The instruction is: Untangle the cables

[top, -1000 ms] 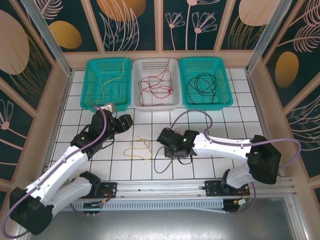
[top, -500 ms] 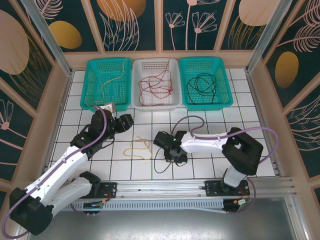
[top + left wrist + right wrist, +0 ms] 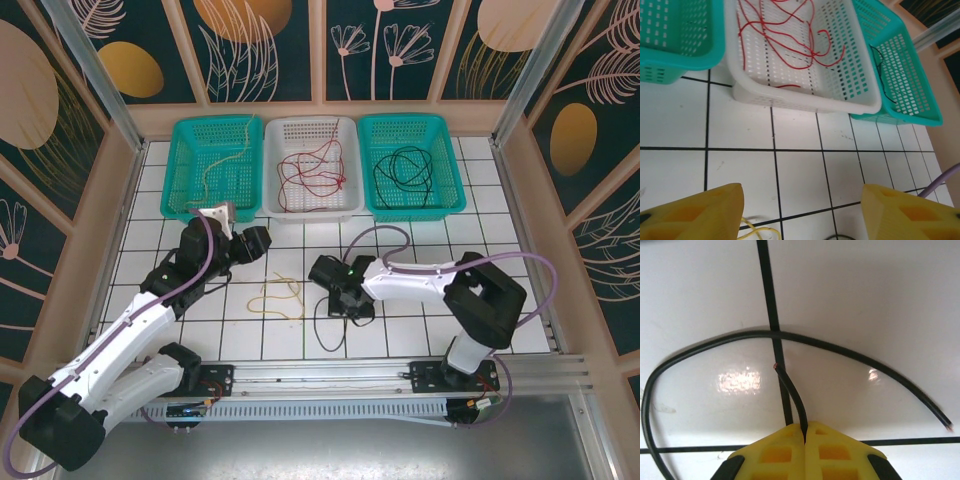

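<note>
Near: right pincer [image 3: 805,427] just snapped shut from part-open, now nipping black cable [image 3: 791,390] near its end. Rest of cable looped on worktop [image 3: 865,295]. Grasp made; lift-out looks next. Loose yellow cable [image 3: 280,297] just beside. Further, left pincer [image 3: 802,212] wide apart, empty. Far: red cable [image 3: 775,37] in white basket [image 3: 805,102].

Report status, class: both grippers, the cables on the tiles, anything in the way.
Left gripper open, empty. Right gripper shut on black cable. Yellow cable loose on tiles nearby. No obstruction seen.

Black cable [image 3: 790,385] pinched in claw [image 3: 805,432]
</note>
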Controlling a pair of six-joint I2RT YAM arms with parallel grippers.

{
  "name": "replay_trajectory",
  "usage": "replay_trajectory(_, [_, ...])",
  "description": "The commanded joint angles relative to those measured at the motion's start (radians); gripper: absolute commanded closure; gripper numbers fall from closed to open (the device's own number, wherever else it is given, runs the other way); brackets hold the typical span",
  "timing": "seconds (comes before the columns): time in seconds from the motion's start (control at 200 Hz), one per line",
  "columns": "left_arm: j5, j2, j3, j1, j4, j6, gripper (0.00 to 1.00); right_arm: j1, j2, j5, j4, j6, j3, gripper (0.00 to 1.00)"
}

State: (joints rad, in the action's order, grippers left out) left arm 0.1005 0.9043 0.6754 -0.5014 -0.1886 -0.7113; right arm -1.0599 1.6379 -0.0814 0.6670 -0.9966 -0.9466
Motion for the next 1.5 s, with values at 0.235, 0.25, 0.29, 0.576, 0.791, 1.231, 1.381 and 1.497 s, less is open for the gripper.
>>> replay_trajectory(0.235, [0.253, 0.000, 0.076, -0.004, 0.316, -0.031, 0.40, -0.012, -0.229, -0.456, 0.139, 0.215, -0.293, 1.00])
replay_trajectory(0.25, [0.258, 0.002, 0.079, -0.007, 0.332, -0.031, 0.39, -0.012, -0.233, -0.469, 0.141, 0.227, -0.308, 1.00])
replay_trajectory(0.29, [0.267, 0.004, 0.087, -0.014, 0.370, -0.024, 0.37, -0.012, -0.243, -0.504, 0.142, 0.271, -0.354, 1.00])
replay_trajectory(0.576, [0.314, 0.090, 0.190, -0.120, 0.524, 0.133, 0.20, -0.011, -0.237, -0.643, 0.130, 0.558, -0.672, 1.00])
replay_trajectory(0.791, [0.367, 0.162, 0.195, -0.178, 0.662, 0.198, 0.16, -0.008, -0.268, -0.642, 0.046, 0.693, -0.772, 1.00])
replay_trajectory(1.231, [0.347, 0.290, 0.272, -0.276, 0.460, 0.504, 0.13, -0.009, -0.335, -0.602, -0.023, 0.801, -0.762, 1.00])
replay_trajectory(1.381, [0.398, 0.321, 0.248, -0.295, 0.519, 0.467, 0.15, -0.006, -0.369, -0.567, -0.051, 0.779, -0.743, 1.00])
replay_trajectory(1.497, [0.398, 0.348, 0.268, -0.317, 0.526, 0.474, 0.19, -0.001, -0.380, -0.547, -0.061, 0.767, -0.734, 1.00])
